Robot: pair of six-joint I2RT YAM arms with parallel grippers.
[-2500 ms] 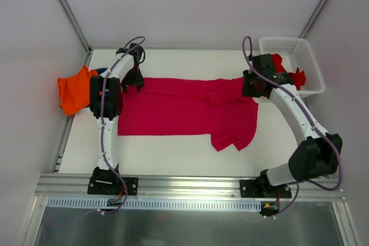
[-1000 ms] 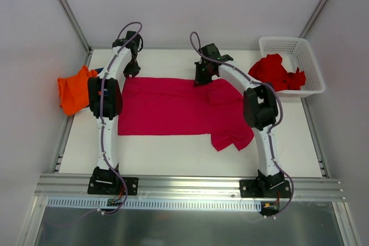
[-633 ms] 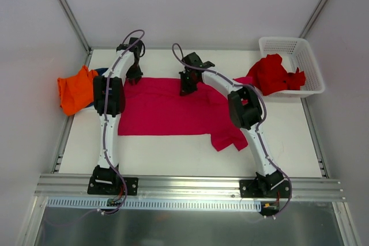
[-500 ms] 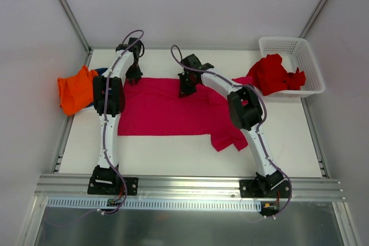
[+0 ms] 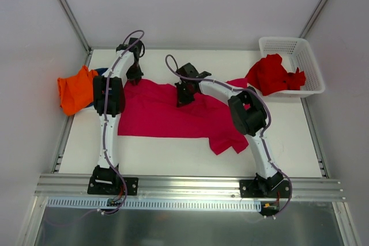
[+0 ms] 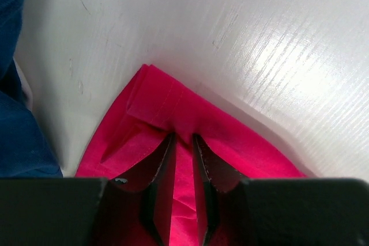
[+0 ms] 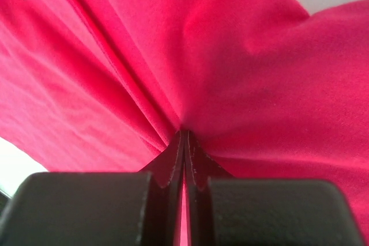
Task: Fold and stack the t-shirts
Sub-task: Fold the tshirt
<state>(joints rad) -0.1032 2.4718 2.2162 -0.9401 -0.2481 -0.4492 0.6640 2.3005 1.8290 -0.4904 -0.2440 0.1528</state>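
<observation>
A magenta-pink t-shirt (image 5: 155, 116) lies spread across the middle of the table. At its far left corner my left gripper (image 5: 134, 78) (image 6: 183, 137) has narrow jaws with a raised fold of the pink cloth (image 6: 167, 102) pinched between them. My right gripper (image 5: 181, 97) (image 7: 184, 132) is shut on the shirt, in from its far edge, and the cloth (image 7: 230, 56) fans out in creases from its tips. An orange t-shirt (image 5: 74, 90) lies bunched at the table's left edge, with a bit of navy blue t-shirt (image 6: 11, 131) beside it. A bright red t-shirt (image 5: 271, 74) hangs out of the basket.
A white mesh basket (image 5: 300, 47) stands at the far right corner. Metal frame posts rise at both far corners and white walls close in the table. Bare white tabletop (image 5: 173, 156) runs along the near edge.
My right gripper has travelled left along the far edge and shut on the pink shirt. The left jaws have narrowed onto the shirt's corner.
</observation>
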